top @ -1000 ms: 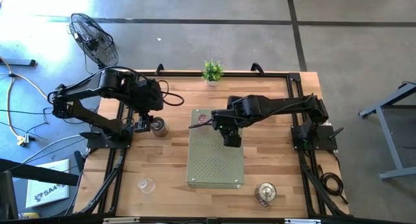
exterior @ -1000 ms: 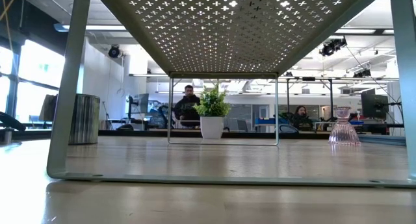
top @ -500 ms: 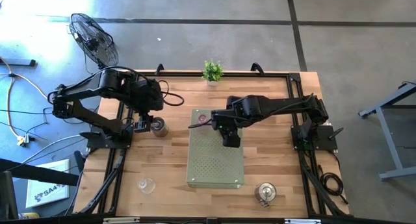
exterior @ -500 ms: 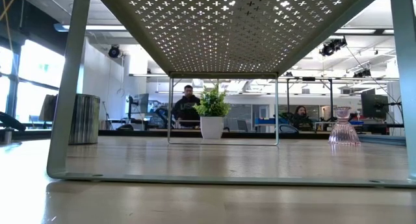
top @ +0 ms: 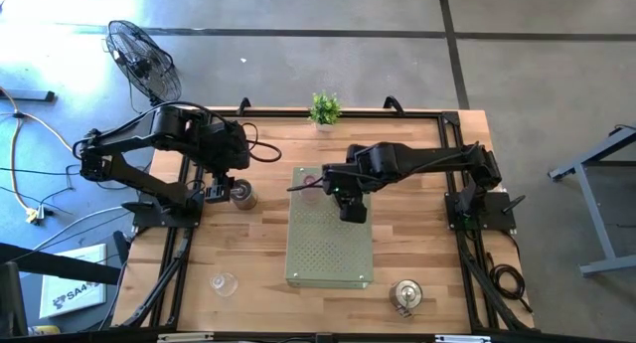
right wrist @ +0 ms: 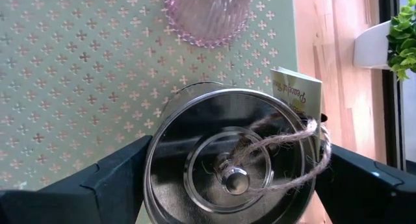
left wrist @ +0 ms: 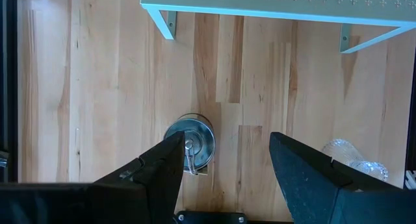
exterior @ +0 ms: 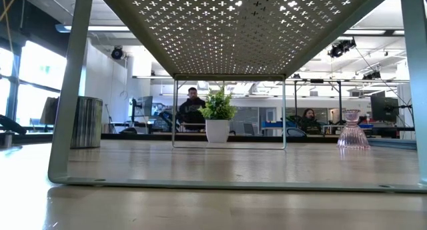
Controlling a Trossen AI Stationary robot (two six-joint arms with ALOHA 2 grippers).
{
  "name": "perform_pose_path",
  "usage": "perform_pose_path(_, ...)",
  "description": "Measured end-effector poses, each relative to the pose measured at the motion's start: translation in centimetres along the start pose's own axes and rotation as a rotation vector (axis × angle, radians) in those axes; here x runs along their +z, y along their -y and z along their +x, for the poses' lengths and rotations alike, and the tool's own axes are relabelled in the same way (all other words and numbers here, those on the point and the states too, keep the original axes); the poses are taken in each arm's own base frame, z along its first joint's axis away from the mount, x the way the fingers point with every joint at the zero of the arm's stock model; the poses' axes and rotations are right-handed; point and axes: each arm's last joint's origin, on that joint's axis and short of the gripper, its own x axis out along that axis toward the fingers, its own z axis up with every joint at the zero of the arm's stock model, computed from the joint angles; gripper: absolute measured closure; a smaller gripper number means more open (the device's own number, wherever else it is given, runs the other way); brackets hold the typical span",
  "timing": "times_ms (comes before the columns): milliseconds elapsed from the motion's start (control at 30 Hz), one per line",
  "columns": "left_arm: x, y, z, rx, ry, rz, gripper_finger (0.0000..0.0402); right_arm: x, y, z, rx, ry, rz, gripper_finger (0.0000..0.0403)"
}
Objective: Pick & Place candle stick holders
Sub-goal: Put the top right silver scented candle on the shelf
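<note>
One silvery holder (right wrist: 234,165) in right gripper (right wrist: 231,178) (over perforated shelf (right wrist: 78,87)).

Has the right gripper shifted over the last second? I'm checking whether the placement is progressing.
Yes, slightly. In the high view the right gripper, shut on a silvery holder, has edged toward the potted plant along the perforated shelf.

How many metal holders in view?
3 metal holders: one by the left gripper, one in the right gripper above the shelf, one at front right. Arms may hide others.
</note>
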Motion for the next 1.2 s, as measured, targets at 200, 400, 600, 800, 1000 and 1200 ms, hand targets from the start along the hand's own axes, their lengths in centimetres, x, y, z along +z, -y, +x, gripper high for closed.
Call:
perform_pose_path(200, 0.0, 0.0, 0.0, 0.0, 0.0, 0.0, 0.0181, 0.1, 0.0, 0.0, -0.014, 0.011, -0.006, 0.0042)
perform_pose_path(400, 0.0, 0.0, 0.0, 0.0, 0.0, 0.0, 0.0181, 0.3, -0.1, 0.0, 0.023, 0.031, -0.016, 0.0042)
perform_pose_path(600, 0.0, 0.0, 0.0, 0.0, 0.0, 0.0, 0.0181, 0.6, 0.3, 0.5, 0.044, 0.021, 0.0, 0.0042)
perform_pose_path(800, 0.0, 0.0, 0.0, 0.0, 0.0, 0.0, 0.0181, 0.8, 0.3, 1.5, 0.075, -0.023, -0.025, 0.0013)
perform_pose_path(1000, 0.0, 0.0, 0.0, 0.0, 0.0, 0.001, 0.0181, 0.8, 0.4, 1.7, 0.071, -0.027, -0.035, 0.0006)
perform_pose_path(1200, 0.0, 0.0, 0.0, 0.0, 0.0, 0.0, 0.0181, 0.9, 0.5, 1.7, 0.06, -0.021, -0.058, 0.0003)
